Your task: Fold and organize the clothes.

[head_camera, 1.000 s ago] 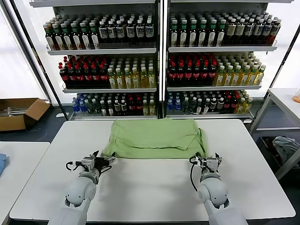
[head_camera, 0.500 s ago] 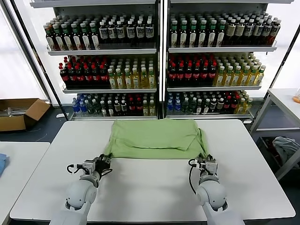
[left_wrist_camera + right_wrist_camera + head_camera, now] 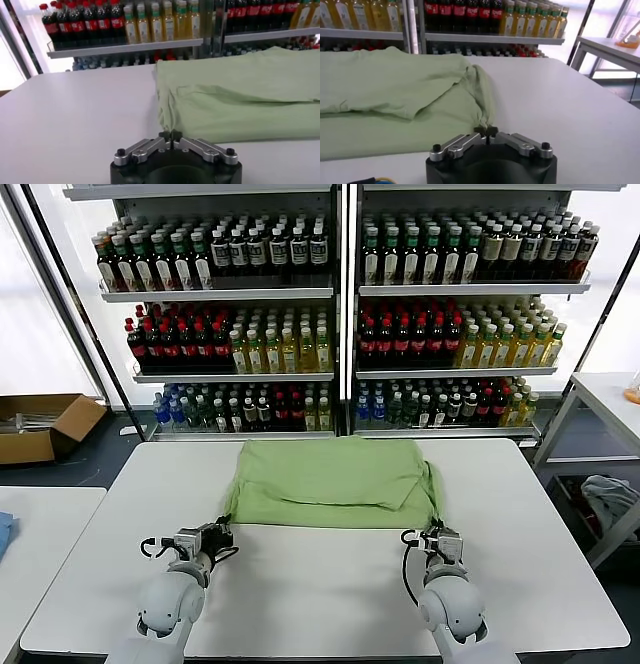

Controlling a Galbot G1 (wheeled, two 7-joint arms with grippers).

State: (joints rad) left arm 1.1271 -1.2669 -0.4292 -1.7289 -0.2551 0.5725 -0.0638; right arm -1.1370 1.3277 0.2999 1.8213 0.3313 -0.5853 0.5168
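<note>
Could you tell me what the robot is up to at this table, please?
It is folding a light green shirt lying on the white table. The left gripper is shut on the shirt's near left corner, and the right gripper is shut on the near right corner, as they pull the shirt toward the robot.

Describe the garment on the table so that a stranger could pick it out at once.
On the white table before the drink shelves lies a light green shirt, partly folded. The left gripper and right gripper pinch its near corners. Nothing else there is cloth.
</note>
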